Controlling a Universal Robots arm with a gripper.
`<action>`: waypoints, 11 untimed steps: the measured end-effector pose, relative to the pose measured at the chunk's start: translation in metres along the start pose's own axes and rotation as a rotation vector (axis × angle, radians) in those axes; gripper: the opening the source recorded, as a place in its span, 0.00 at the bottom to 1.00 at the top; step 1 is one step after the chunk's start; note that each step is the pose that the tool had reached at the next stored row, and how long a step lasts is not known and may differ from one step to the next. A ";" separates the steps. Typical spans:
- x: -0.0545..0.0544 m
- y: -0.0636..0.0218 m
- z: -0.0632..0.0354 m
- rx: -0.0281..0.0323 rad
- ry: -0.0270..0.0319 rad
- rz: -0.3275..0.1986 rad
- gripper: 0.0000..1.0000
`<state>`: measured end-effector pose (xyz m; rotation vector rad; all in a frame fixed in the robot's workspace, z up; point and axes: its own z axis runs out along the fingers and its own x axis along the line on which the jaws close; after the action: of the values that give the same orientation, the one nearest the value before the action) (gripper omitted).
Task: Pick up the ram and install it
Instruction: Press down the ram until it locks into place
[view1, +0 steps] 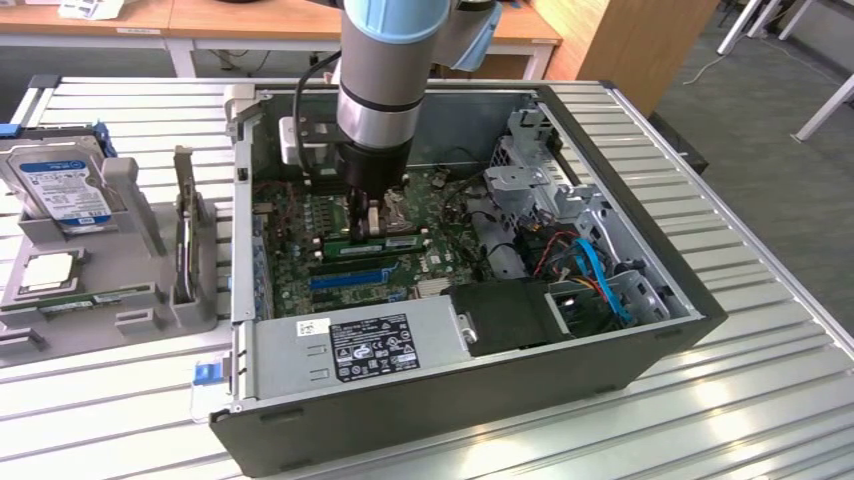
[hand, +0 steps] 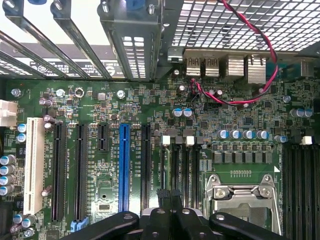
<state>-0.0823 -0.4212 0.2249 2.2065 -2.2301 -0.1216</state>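
Deep inside the open PC case (view1: 641, 300) now, fingers (hand: 170, 197) pinched fully shut just over the motherboard (hand: 100, 150), right by the CPU socket (hand: 240, 192) and the memory slots (hand: 182, 165). Ram (view1: 376, 241) looks already lying along a slot beneath the gripper (view1: 378, 212), not gripped. Pickup and placing seemingly done; full seating impossible to confirm from here.

Matt grey metal computer case (view1: 441, 420); glossy green motherboard (hand: 240, 120); ribbed metal table (view1: 747, 420).
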 end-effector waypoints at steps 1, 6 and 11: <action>0.000 0.0000 0.0000 0.0000 0.0000 0.000 0.10; 0.000 0.0000 0.0001 0.0000 -0.0002 0.000 0.10; 0.000 -0.0001 0.0012 -0.0001 0.0001 0.000 0.10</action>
<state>-0.0823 -0.4213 0.2237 2.2065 -2.2300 -0.1216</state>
